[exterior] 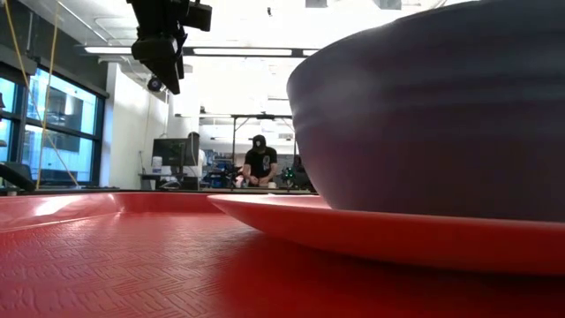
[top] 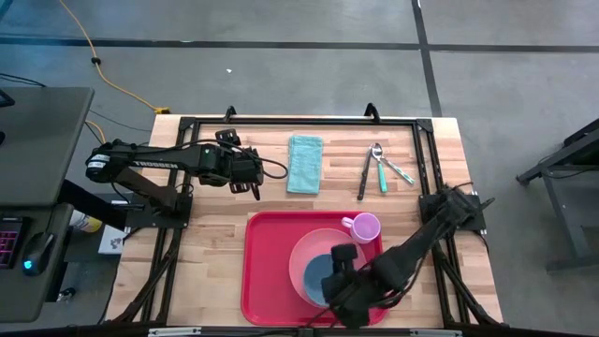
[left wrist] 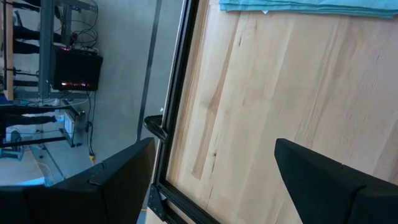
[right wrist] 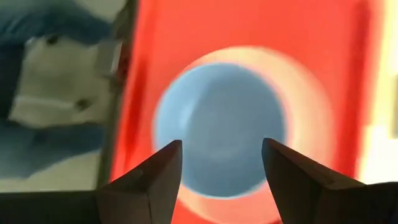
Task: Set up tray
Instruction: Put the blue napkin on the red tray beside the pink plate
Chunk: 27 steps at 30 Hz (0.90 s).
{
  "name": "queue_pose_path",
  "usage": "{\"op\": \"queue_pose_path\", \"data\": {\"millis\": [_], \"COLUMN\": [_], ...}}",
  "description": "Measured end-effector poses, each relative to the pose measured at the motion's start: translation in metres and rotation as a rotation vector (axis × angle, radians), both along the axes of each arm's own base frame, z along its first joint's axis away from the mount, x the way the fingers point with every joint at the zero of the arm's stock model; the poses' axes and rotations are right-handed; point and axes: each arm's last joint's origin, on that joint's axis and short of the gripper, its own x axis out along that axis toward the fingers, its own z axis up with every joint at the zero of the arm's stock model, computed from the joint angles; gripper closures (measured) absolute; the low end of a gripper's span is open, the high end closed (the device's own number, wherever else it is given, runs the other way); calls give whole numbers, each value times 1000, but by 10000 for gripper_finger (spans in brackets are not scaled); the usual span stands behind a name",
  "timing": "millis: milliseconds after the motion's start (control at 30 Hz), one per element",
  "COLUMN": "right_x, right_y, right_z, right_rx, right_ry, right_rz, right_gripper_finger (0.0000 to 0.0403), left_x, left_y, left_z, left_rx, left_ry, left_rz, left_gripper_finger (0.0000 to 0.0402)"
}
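The right claw [right wrist: 221, 163] hangs over the blue bowl [right wrist: 219, 127], its fingers parted and gripping nothing. The bowl sits on a pink plate [top: 304, 257], and the plate lies on the red tray [top: 267, 271] beneath the claw, at the near edge of the bench [top: 211, 243]. A pink cup [top: 364, 227] stands on the tray just beyond. Farther off lie cutlery [top: 379, 168] and a teal cloth [top: 304, 164]. The left claw [top: 255, 173] waits beside the cloth, wide and empty.

Wooden table [top: 215, 243]: tray [top: 267, 271], cloth [top: 304, 164], cutlery [top: 379, 168].
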Motion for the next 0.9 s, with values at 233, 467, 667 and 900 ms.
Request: {"op": "queue_pose_path", "data": {"millis": [233,467,667,900], "right_x": [-21,-36,-68,-130], "right_y": [-40,-93,-131,-168], "right_z": [47,79,114,154], "right_rx": [-197,-343,-331,-320], "right_ry": [-174,-224,-290,-445], "right_rz": [-70,-179,-259,-389], "right_gripper_finger": [202,202,202,202], "left_x": [0,0,-4,4], "left_y": [0,0,1,10], "left_z": [0,0,0,-4], "left_rx": [1,2,47,86], "left_ry": [3,10,47,4], "left_rz": [-3,-5,4,2], "left_gripper_finger": [39,39,39,39]}}
